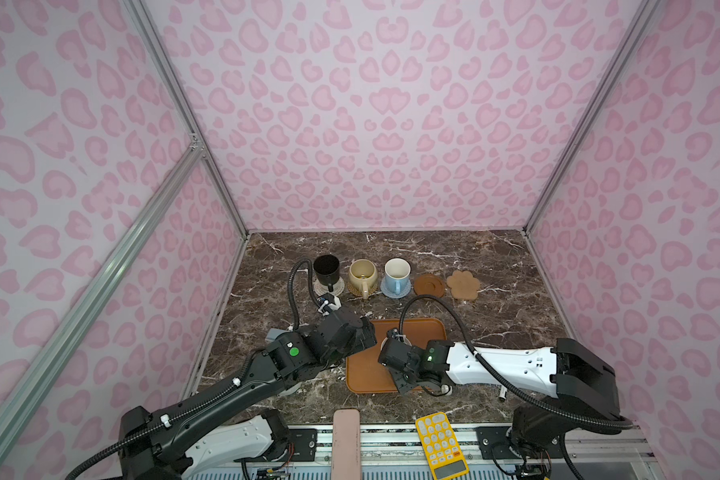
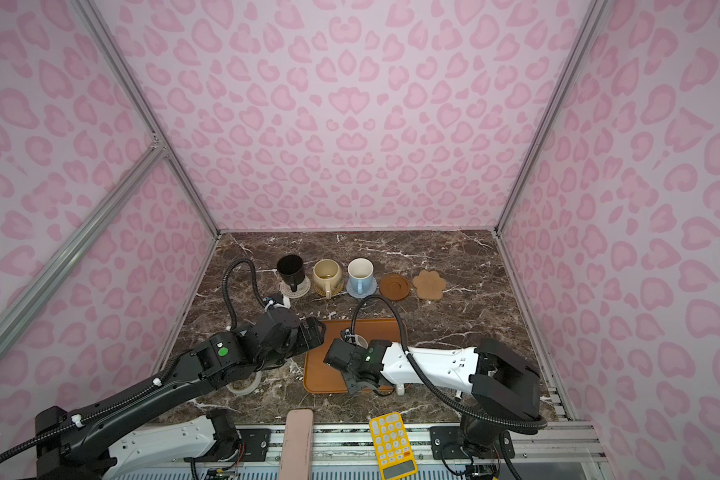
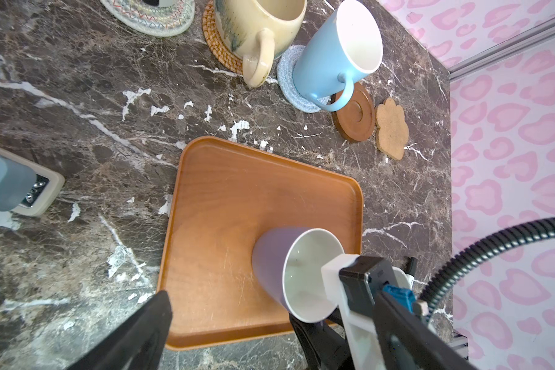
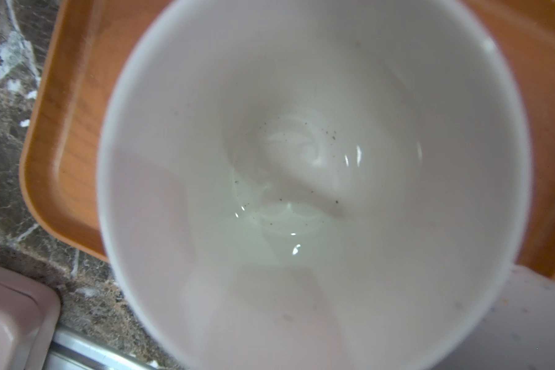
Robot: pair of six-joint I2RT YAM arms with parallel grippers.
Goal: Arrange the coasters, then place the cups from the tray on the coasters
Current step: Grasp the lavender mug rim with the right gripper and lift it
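Note:
At the back, the black cup (image 1: 326, 268) stands on the white woven coaster (image 1: 338, 288), the cream-yellow cup (image 1: 362, 274) on the rattan coaster (image 3: 212, 41), and the light blue cup (image 1: 396, 272) on the blue coaster (image 3: 287, 73). The brown disc coaster (image 1: 429, 284) and the paw coaster (image 1: 463, 284) lie bare. The lavender cup (image 3: 269, 259) stands on the tray (image 1: 366, 374). My right gripper (image 1: 391, 353) is right over its rim, jaws hidden. My left gripper (image 3: 231, 307) hangs open over the tray's left edge. The speckled white cup (image 4: 542, 320) peeks from under the right arm.
A translucent tape ring (image 2: 242, 386) lies under the left arm. A grey-beige device (image 3: 36, 192) sits left of the tray. A pink case (image 1: 346, 440) and a yellow calculator (image 1: 439, 444) rest at the front edge. Pink patterned walls enclose three sides.

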